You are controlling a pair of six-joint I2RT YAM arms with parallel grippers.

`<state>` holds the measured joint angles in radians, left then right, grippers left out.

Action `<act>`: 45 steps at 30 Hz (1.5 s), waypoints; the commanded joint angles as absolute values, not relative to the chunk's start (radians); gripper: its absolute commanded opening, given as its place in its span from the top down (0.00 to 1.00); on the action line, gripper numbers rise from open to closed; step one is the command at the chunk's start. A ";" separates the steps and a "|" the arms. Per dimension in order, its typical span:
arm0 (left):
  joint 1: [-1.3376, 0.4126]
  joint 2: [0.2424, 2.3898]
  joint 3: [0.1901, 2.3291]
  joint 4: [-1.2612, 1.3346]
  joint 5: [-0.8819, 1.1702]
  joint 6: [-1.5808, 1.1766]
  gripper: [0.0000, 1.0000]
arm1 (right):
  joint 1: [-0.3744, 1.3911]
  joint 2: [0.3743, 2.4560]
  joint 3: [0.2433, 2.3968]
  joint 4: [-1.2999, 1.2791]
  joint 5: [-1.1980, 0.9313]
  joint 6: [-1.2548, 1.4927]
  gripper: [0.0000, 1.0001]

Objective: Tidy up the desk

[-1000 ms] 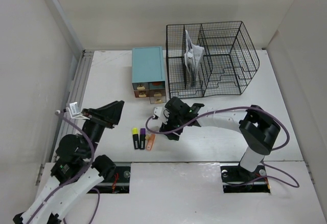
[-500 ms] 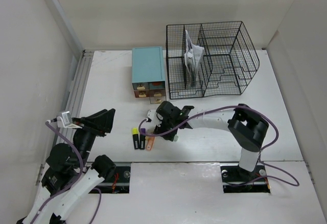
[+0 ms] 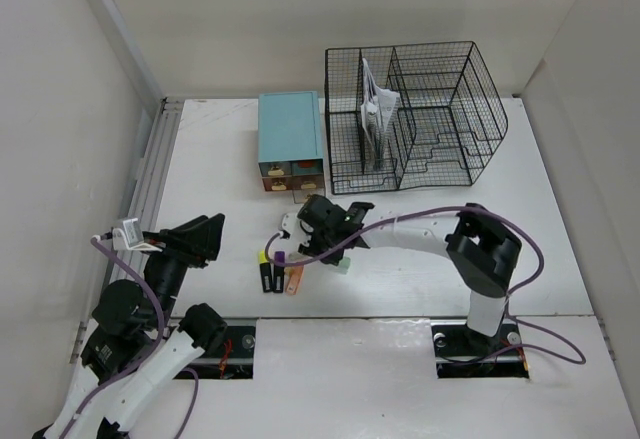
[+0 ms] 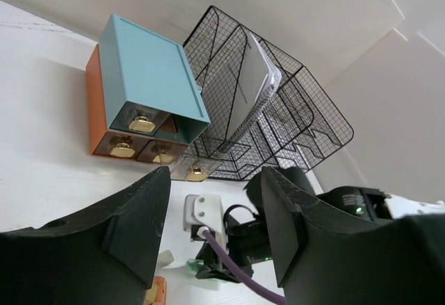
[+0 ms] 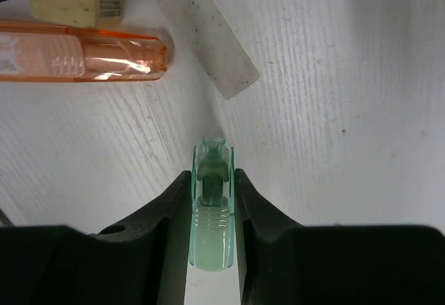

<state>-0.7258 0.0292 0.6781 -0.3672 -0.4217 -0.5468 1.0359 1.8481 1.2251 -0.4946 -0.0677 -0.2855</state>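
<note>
The white desk [image 3: 215, 164] holds a yellow highlighter [image 3: 264, 271], a purple one [image 3: 279, 271] and an orange one [image 3: 294, 279] side by side near the front. My right gripper [image 3: 318, 256] is low over the desk just right of them. It is shut on a green highlighter [image 5: 211, 208], its jaws [image 5: 212, 180] clamping the capped end, which points at the orange highlighter [image 5: 76, 56]. My left gripper [image 3: 205, 234] is open and empty, raised at the front left. Its fingers [image 4: 139, 215] frame the right arm's wrist.
A teal-topped drawer box [image 3: 290, 139] stands at the back, one lower drawer pulled out. A black wire rack [image 3: 415, 114] with a notebook [image 3: 375, 109] is to its right. A small eraser [image 5: 73, 3] and a white strip [image 5: 208, 34] lie by the orange highlighter. A grey rail [image 3: 150, 179] runs along the left edge.
My right gripper has moved left toward the row of highlighters while open, then closed on the green one. My left arm drew back to the left, then stayed still.
</note>
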 commanded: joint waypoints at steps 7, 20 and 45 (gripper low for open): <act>-0.730 0.018 0.683 -0.351 -0.442 -0.528 0.48 | 1.046 1.686 1.593 -0.623 -0.097 -0.449 1.00; -0.730 0.009 0.683 -0.351 -0.451 -0.537 0.47 | 0.931 1.833 1.779 -0.350 0.037 -0.437 1.00; -0.730 -0.009 0.673 -0.351 -0.451 -0.537 0.44 | 0.847 1.963 1.829 -0.394 0.008 -0.393 0.42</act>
